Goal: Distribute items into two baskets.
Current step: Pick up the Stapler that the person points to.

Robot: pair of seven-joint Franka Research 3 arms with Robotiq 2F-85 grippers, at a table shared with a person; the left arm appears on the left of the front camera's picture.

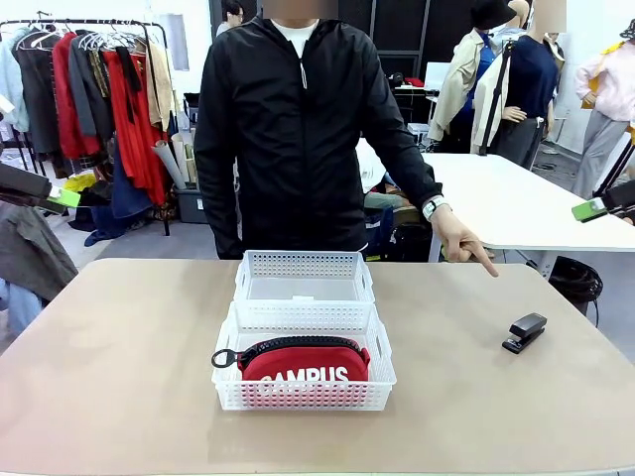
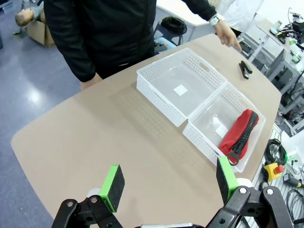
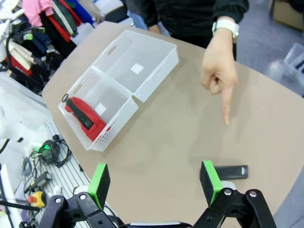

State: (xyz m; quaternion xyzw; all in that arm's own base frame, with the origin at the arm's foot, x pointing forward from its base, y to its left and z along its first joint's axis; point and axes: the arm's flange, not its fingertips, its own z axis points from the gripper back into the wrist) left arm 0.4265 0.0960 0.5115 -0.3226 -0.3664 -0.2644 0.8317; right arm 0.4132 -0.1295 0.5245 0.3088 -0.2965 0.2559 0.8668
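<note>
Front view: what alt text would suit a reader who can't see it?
A person in a black jacket points a hand toward a small black stapler on the right of a tan table. Mid-table sit two white baskets end to end: the near basket holds a red pouch lettered CAMPUS, the far basket is empty.

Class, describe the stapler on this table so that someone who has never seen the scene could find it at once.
Start at the tan table and its two white baskets in the middle. Go toward the robot's right side, near the person's pointing hand: the stapler lies there alone on bare tabletop, small and black, outside any basket.
</note>
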